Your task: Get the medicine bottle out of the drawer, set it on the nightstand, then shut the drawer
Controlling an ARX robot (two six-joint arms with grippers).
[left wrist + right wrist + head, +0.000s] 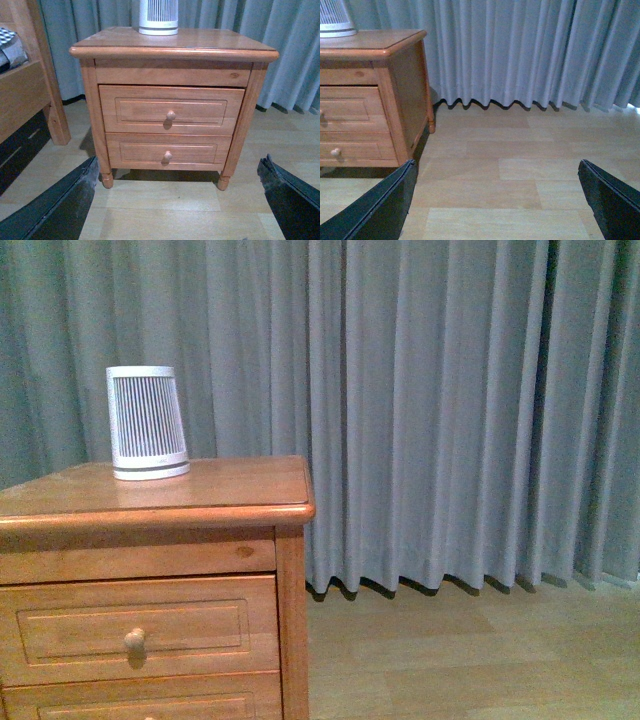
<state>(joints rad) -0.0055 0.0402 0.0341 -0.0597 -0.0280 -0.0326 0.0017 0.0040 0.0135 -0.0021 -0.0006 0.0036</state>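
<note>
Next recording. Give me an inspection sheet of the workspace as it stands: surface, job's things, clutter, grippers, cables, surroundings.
Surface: nightstand top is bare wood apart from one item.
Job's things: upper drawer looks shut, with its knob untouched; medicine bottle not seen.
Clutter: white ribbed device stands upright on the top, towards the back.
Grippers: left gripper and right gripper are both open, fingers spread wide, holding nothing, off the nightstand.
Cables: nothing seen.
Surroundings: grey curtain behind, wood floor, lower drawer shut, bed frame beside the nightstand.
</note>
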